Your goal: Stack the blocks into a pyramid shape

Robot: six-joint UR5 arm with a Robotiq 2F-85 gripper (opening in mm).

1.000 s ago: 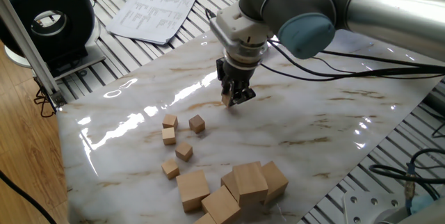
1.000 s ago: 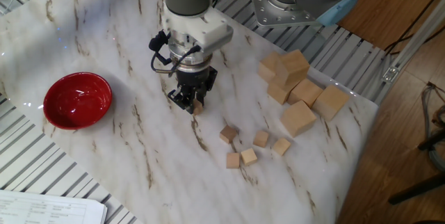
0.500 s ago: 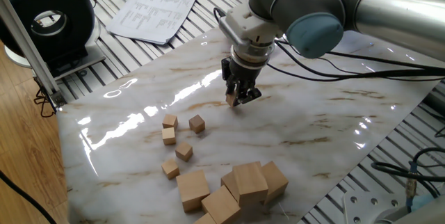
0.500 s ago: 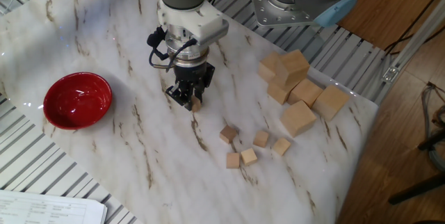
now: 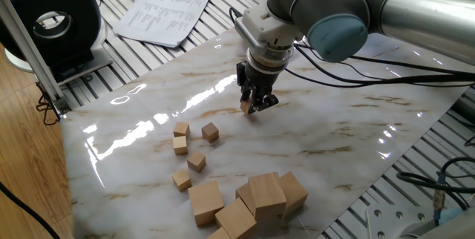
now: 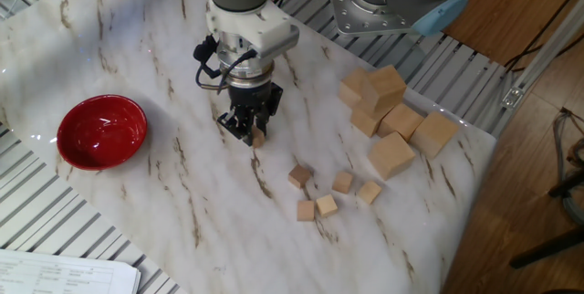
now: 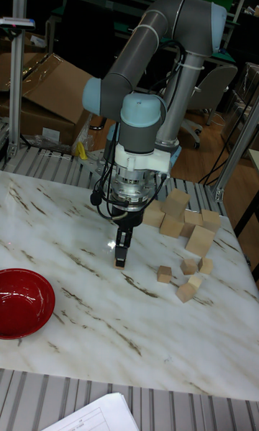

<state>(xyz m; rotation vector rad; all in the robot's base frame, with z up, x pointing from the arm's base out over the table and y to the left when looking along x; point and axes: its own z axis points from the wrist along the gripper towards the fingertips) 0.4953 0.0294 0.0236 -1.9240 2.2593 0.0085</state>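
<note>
Here the gripper (image 5: 250, 107) points straight down over the marble table (image 5: 349, 131), its jaws clenched on one small block (image 6: 258, 136). That held block (image 7: 119, 262) sits between the black fingertips with its underside at or just above the tabletop; the pictures do not settle whether it touches.

Five more small blocks lie loose on the marble, well apart from the gripper:
- In one fixed view, two sit side by side, one at (image 5: 181, 129) and one at (image 5: 211, 132).
- A third (image 5: 179, 145) lies just below the first.
- A fourth (image 5: 196, 162) and a fifth (image 5: 182, 179) follow toward the near edge.
- None is stacked on another.

In the other fixed view the same loose group shows as one block (image 6: 299, 176) nearest the gripper, with the rest strung out beyond it toward the table's edge.

A pile of large wooden cubes (image 5: 256, 198) occupies the near corner of the table in one fixed view, several leaning on or resting atop one another. In the tall fixed view this pile (image 7: 180, 219) lies behind the small blocks.

A red bowl (image 6: 101, 131) rests on the marble on the far side of the gripper from the blocks. A sheet of printed paper (image 5: 165, 10) lies on the slatted frame beyond the table.
</note>
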